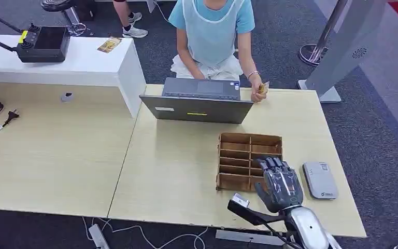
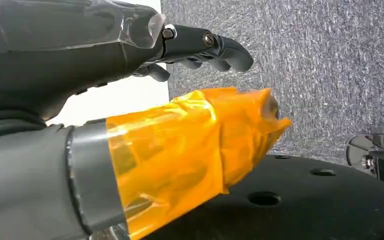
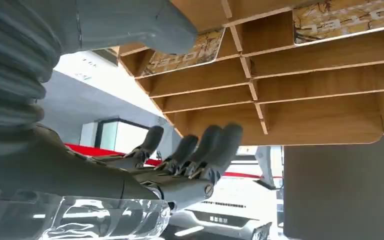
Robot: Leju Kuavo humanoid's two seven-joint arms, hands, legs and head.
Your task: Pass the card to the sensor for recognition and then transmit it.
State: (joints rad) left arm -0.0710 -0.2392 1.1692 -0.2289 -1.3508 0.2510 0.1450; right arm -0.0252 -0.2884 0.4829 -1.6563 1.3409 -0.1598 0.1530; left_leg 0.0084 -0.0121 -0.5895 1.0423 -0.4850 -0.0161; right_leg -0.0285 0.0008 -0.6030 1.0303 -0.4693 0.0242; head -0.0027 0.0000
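Close before me, my right hand hovers with fingers spread, holding nothing, over the near right corner of one wooden slotted card rack. Up close, two patterned cards lie in its compartments. One grey rounded card sensor lies flat just right of the hand. Beyond the rack, one grey laptop stands open; behind it a seated person's hand pinches one gold card. My left hand, thumb wrapped in orange tape, hangs empty with fingers loosely apart.

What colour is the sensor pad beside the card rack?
Light grey sensor pad, clearest in the head view.
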